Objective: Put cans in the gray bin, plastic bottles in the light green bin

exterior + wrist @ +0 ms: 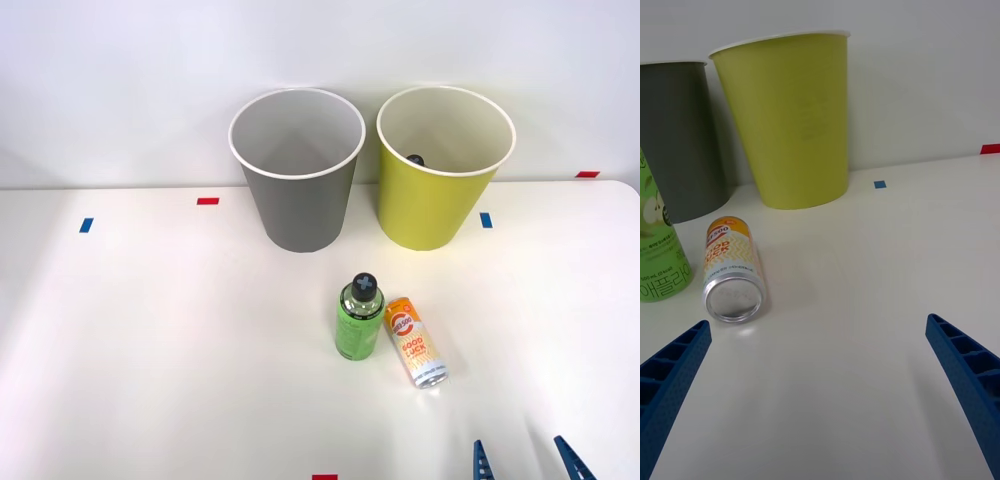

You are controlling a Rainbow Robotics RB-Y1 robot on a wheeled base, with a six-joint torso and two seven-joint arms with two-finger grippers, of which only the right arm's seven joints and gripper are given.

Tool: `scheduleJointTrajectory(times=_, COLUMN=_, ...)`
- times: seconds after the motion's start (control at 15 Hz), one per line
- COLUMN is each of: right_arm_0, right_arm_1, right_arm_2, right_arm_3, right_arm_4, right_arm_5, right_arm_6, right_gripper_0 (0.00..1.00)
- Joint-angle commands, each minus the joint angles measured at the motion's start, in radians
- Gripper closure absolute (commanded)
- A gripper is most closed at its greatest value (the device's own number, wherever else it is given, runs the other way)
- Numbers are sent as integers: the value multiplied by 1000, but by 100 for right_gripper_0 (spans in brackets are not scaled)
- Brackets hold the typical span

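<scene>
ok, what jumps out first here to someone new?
Two tall bins at the table's far edge: the gray bin to the left, the light green bin to the right with something dark inside. In front of them, the green bottle stands upright beside the orange can lying on its side. The right gripper is open at the near edge.

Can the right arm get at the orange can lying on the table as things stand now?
Probably yes. The right gripper is open, and bare table lies between it and the can. The can lies on its side; the green bottle stands upright close beside it, so that side is tight.
</scene>
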Motion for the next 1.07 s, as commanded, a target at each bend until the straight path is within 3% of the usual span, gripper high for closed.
scheduleJointTrajectory(times=0.07, right_arm_0=0, right_arm_1=0, right_arm_2=0, right_arm_3=0, right_arm_4=0, right_arm_5=0, right_arm_6=0, right_gripper_0=0)
scheduleJointTrajectory(times=1.07, right_arm_0=-11, right_arm_1=-2, right_arm_2=-6, right_arm_3=41, right_arm_4=3, right_arm_5=12, right_arm_6=0, right_gripper_0=0)
